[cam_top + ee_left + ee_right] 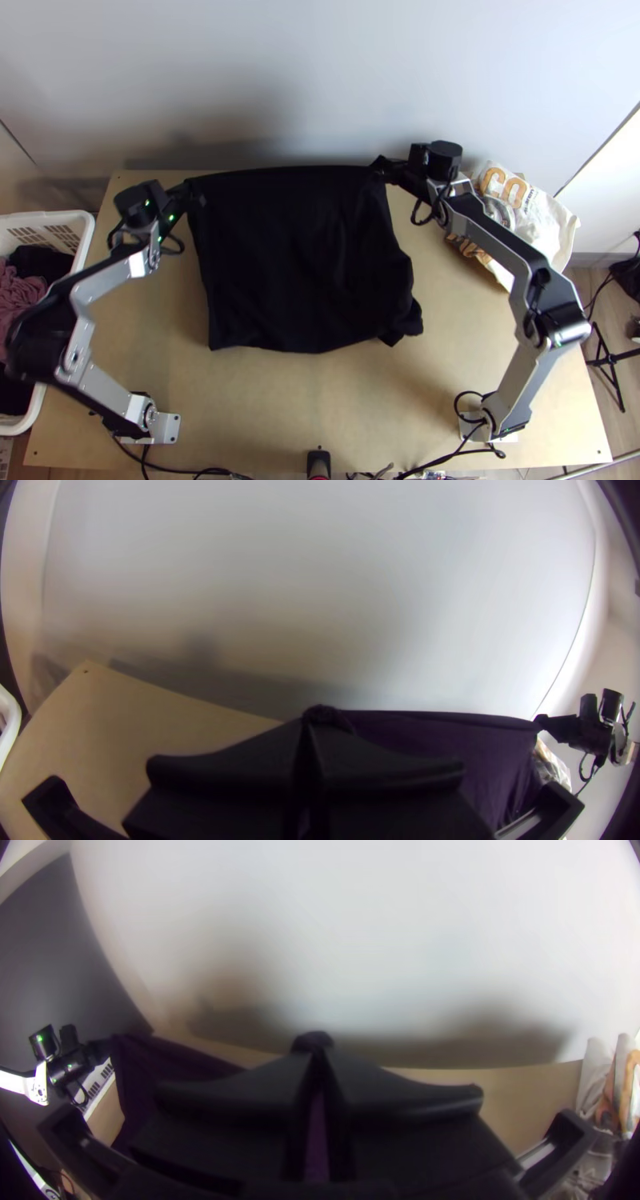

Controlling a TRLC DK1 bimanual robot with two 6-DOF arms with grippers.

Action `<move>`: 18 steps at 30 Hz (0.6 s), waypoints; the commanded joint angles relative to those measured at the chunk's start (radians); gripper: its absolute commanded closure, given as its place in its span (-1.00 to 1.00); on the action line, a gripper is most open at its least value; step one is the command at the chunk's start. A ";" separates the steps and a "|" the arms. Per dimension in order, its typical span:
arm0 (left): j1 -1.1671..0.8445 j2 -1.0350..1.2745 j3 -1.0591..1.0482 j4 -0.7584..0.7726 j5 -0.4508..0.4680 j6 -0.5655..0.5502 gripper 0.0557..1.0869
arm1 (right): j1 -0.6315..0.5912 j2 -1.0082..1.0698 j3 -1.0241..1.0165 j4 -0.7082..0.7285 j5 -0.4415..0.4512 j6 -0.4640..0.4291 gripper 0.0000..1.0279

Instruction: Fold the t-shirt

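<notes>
My left gripper (pixel 190 194) is at the upper left corner of the black t-shirt (pixel 300 260), and my right gripper (pixel 387 166) is at its upper right corner. Between them the shirt's far edge is stretched nearly straight; the cloth hangs down toward the table, its near edge uneven and a bit bunched at the right. In the left wrist view the left gripper (pixel 308 730) is shut on a corner of the shirt (pixel 413 730). The right wrist view shows the right gripper (pixel 317 1057) shut on a dark tuft of the shirt (pixel 167 1063).
A white basket (pixel 84 232) with dark and pink clothes stands left of the table (pixel 320 400). A white bag (pixel 552 228) with yellow print lies at the table's far right. The wall (pixel 320 80) rises behind the far edge, close to both grippers.
</notes>
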 commanded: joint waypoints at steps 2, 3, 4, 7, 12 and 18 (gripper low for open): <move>0.002 0.243 0.236 -0.036 -0.060 0.004 0.92 | 0.000 0.132 0.156 0.012 0.057 -0.048 0.95; 0.002 0.259 0.252 -0.042 -0.063 0.004 0.92 | 0.006 0.142 0.167 0.012 0.066 -0.058 0.95; 0.002 0.275 0.265 -0.045 -0.065 0.004 0.92 | 0.014 0.156 0.178 0.012 0.072 -0.061 0.95; 0.002 0.300 0.279 -0.054 -0.069 0.009 0.92 | 0.038 0.193 0.211 0.014 0.089 -0.074 0.95; 0.015 0.306 0.270 -0.080 -0.069 0.037 0.92 | 0.080 0.262 0.302 0.011 0.101 -0.074 0.95; 0.039 0.220 0.216 -0.177 -0.060 0.058 0.91 | 0.147 0.237 0.302 -0.195 0.097 -0.113 -0.40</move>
